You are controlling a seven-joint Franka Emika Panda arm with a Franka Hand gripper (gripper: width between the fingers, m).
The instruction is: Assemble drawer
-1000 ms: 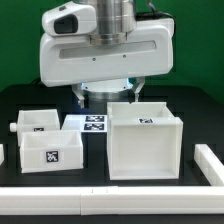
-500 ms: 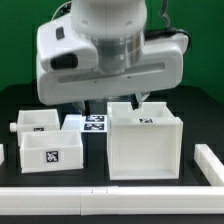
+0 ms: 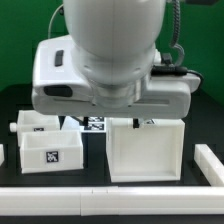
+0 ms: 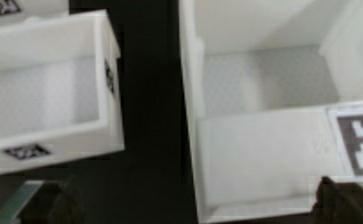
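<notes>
The large white casing (image 3: 146,151) stands open-topped at the exterior view's right, with a tag near its front rim. Two white knobbed trays sit to its left, the rear one (image 3: 36,122) and the front one (image 3: 50,150) with a tag on its front wall. In the wrist view my gripper (image 4: 192,206) is open and empty. It hovers over the dark gap between one tray (image 4: 45,90) and the casing (image 4: 267,110), with one fingertip (image 4: 347,200) over the casing's wall. The arm's body hides all but the tips of the fingers in the exterior view.
The marker board (image 3: 95,124) lies flat between the trays and the casing, partly hidden by the arm. A white rail (image 3: 110,196) runs along the table's front and another (image 3: 210,162) along the right side.
The arm has swung toward the camera and lower, and now fills the upper frame and covers the casing's back rim. The trays and casing have not moved.
</notes>
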